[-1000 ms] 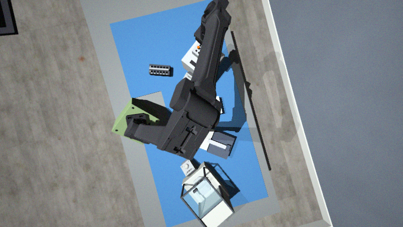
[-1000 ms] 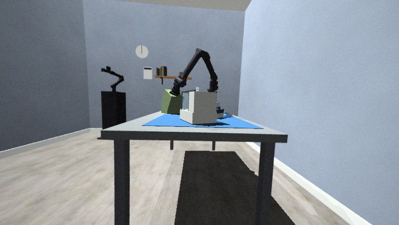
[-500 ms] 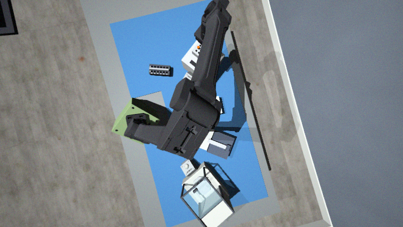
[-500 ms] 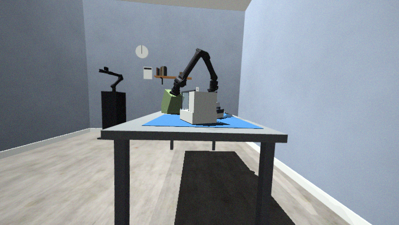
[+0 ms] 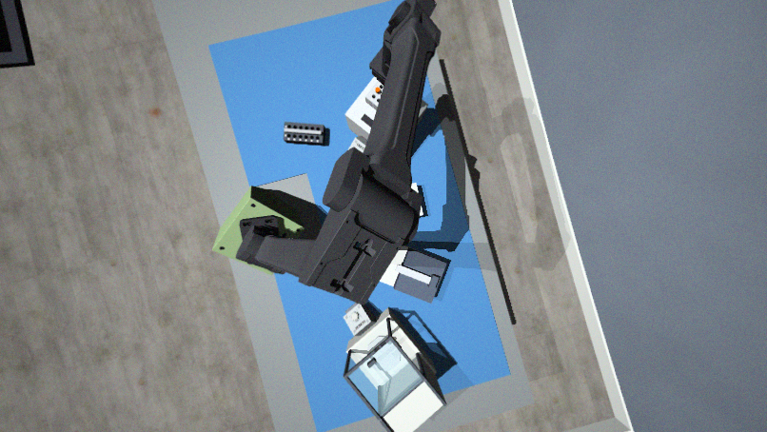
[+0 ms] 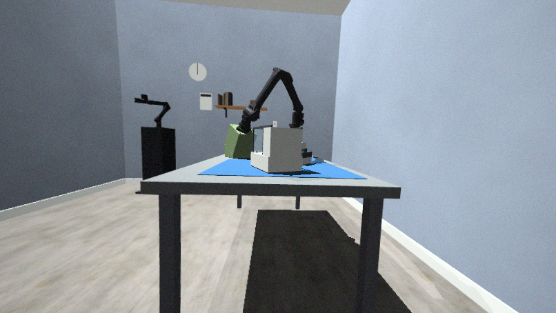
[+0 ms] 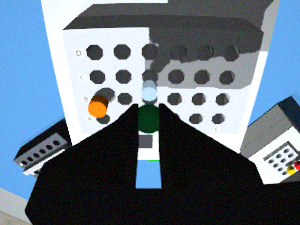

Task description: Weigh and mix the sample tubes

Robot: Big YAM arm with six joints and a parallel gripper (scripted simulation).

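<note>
My gripper (image 7: 148, 112) is shut on tube B (image 7: 149, 119), which has a green cap. I look down the tube's length, and its clear lower end (image 7: 149, 92) shows over the third column of bores in the white mixer MX (image 7: 100, 2) (image 5: 358, 112). The tip lies just below a bore (image 7: 151, 75) in the picture. I cannot tell how high the tube hangs. An orange-capped tube (image 7: 98, 107) (image 5: 377, 89) stands in a bore at the mixer's left. A yellow cap (image 7: 290, 171) and a red cap (image 7: 298, 164) show in the dry block DB (image 7: 279, 155) at the right. The arm hides the rack in the top view.
The dark magnet block MG (image 7: 41, 151) (image 5: 304, 132) lies left of the mixer. The spectrophotometer (image 5: 419, 270) and the glass-boxed balance (image 5: 391, 370) (image 6: 278, 149) stand further along the blue mat (image 5: 279, 69). The arm rises from a green block (image 5: 233, 230) (image 6: 235, 143).
</note>
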